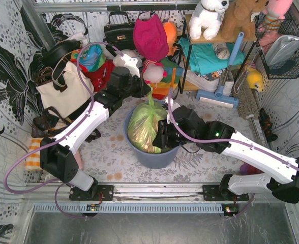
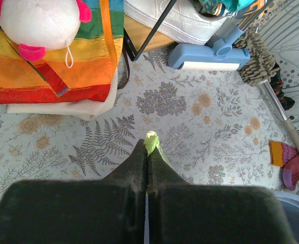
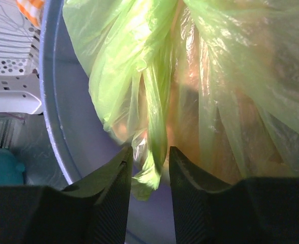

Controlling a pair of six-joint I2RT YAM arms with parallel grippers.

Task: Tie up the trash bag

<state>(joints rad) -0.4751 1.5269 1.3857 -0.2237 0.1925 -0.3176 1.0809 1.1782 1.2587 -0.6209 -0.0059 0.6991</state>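
The left end effector (image 2: pixel 146 155) is clamping the drawn-up tail of the trash bag (image 1: pixel 144 127) sitting in the blue bin (image 1: pixel 157 156), while the half-open right end effector (image 3: pixel 147 165) is straddling a vertically hanging flap.

Home storage rm, plush toys (image 1: pixel 209 15), handbags (image 1: pixel 120 31), sweeper (image 1: pixel 218 94)

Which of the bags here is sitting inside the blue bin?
The translucent light-green trash bag, its neck gathered up above the blue bin. The white canvas tote and the black handbag stand outside it, to the left and behind.
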